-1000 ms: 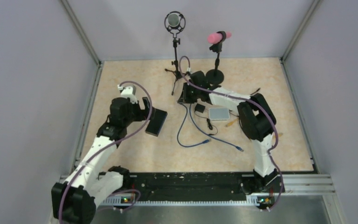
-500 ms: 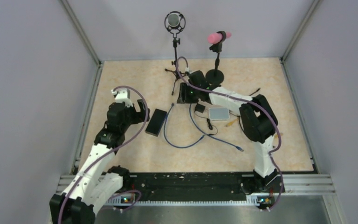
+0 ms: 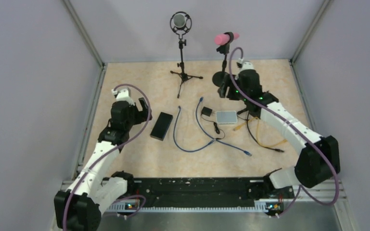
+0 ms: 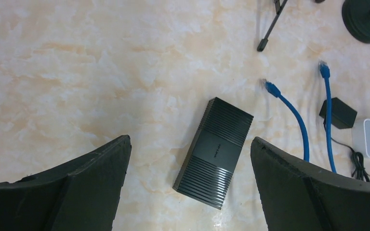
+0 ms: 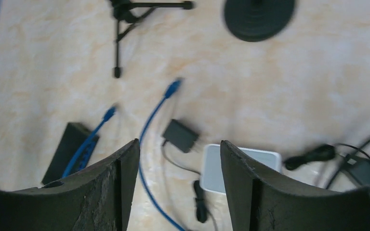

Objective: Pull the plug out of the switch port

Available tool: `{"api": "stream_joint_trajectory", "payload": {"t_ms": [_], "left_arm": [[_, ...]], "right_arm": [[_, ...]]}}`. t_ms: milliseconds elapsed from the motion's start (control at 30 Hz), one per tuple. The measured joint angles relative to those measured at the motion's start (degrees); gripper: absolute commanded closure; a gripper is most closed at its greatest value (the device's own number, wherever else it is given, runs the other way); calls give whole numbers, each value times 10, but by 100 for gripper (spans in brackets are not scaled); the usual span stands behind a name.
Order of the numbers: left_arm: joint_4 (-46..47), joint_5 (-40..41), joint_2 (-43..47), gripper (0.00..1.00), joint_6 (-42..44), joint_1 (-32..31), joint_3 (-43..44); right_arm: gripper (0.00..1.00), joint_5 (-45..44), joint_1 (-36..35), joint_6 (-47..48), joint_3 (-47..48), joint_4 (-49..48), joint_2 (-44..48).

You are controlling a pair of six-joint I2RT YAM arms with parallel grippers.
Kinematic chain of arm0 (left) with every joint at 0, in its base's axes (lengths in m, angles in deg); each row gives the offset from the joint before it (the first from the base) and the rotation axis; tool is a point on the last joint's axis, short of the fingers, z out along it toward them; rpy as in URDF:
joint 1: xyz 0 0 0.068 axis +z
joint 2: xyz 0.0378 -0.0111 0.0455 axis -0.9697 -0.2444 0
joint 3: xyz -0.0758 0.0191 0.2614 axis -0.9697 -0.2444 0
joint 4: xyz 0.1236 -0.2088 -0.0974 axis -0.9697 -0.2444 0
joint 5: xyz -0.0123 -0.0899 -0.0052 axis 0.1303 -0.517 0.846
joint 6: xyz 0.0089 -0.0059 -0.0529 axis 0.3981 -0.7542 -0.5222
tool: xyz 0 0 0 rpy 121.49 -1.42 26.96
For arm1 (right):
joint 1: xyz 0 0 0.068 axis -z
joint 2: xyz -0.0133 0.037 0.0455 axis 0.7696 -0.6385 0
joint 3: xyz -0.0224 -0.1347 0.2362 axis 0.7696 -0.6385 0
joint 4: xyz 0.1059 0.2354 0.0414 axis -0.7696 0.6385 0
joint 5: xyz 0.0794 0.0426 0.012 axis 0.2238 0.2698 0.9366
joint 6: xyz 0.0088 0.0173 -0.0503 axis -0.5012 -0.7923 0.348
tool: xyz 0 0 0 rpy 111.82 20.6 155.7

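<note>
The black switch (image 3: 161, 126) (image 4: 214, 153) lies flat on the table, left of centre. A blue cable's plug (image 3: 178, 109) (image 4: 271, 88) lies free on the table just right of the switch, outside any port. A second blue plug (image 3: 201, 100) (image 4: 324, 70) lies farther right. My left gripper (image 3: 143, 111) (image 4: 190, 140) hovers open above the switch's left side, holding nothing. Over near the round stand base, my right gripper (image 3: 227, 90) (image 5: 179, 142) is raised and open, empty; below it show the switch (image 5: 67, 151) and both plugs.
A black adapter (image 3: 206, 111) and a white box (image 3: 226, 117) sit right of the cables. Yellow and black wires (image 3: 270, 143) trail at the right. A tripod microphone stand (image 3: 182, 72) and a pink microphone on a round base (image 3: 221, 77) stand at the back.
My right gripper opened, let the blue cable go and swung back right. The plug now lies on the table beside the switch. My left gripper still hovers open above the switch.
</note>
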Motion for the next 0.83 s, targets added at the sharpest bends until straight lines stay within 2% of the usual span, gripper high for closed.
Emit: {"api": "stream_joint_trajectory", "payload": {"t_ms": [233,367,500,833], "left_arm": [[2,-27,-22,1,-21,52,17],[-5,-30,-46,1,-33,64,33],[-17,-21,-55,1,-42,63,49],[-14,4,-13,1,-51,64,49]], "right_arm": [[33,-12,167,-1,-92,30,83],[28,-30,231,1,-123,46,137],[28,-59,238,6,-134,49,180],[25,-73,238,2,-162,41,205]]}}
